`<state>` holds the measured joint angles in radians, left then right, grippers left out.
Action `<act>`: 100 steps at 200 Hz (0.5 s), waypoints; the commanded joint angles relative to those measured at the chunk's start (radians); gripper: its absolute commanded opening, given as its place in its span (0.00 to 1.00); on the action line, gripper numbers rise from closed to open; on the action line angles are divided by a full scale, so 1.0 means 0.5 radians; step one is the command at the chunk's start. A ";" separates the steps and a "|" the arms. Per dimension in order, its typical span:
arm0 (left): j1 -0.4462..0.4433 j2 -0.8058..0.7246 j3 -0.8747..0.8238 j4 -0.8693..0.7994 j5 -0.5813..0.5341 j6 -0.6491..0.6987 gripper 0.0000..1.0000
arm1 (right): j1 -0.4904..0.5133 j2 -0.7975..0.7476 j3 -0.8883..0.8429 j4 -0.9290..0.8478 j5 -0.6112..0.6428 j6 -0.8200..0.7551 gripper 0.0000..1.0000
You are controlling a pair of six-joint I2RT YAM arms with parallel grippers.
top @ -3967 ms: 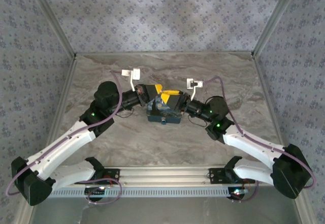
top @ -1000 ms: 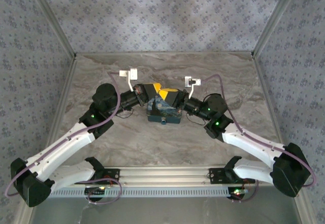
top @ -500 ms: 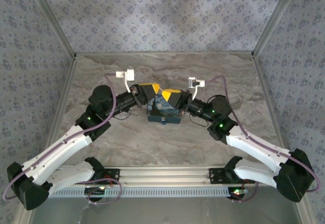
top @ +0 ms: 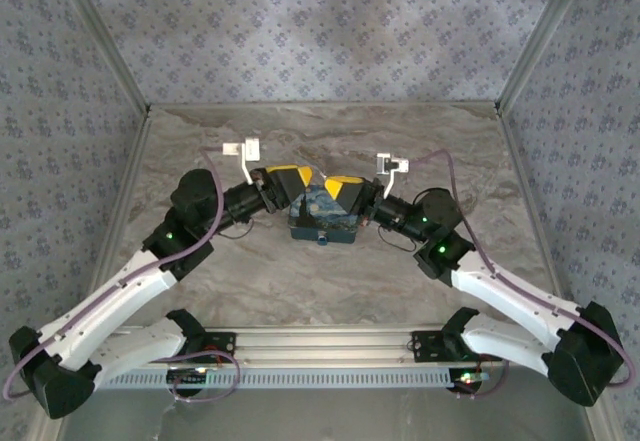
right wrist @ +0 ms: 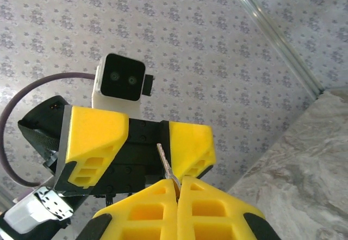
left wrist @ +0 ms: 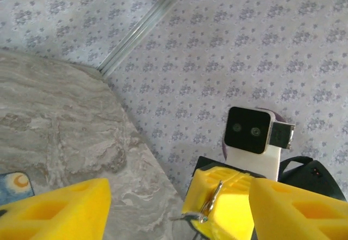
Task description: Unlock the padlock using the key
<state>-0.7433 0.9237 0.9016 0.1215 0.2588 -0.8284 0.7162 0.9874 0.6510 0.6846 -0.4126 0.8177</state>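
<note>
Key (right wrist: 163, 161) is pinched in your closed right gripper (right wrist: 177, 183), blade aimed lengthwise into the gap of the wide, empty left gripper (right wrist: 144, 139) directly opposite.

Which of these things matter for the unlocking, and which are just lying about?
In the job:
- key, pinched in the shut jaws of the right gripper
- left gripper, jaws open, facing it

Lying about, as far as I can tell:
- blue painted tin, on the table between the arms
</note>
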 commanded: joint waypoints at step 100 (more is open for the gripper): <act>-0.019 0.084 -0.587 -0.328 -0.146 -0.070 0.95 | -0.611 -0.306 0.044 -1.581 0.497 -0.477 0.00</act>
<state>-0.7410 0.9382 0.6937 -0.1249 0.1864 -0.8242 0.4381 0.8013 0.6506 0.0696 -0.2569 0.6662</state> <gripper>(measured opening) 0.939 0.065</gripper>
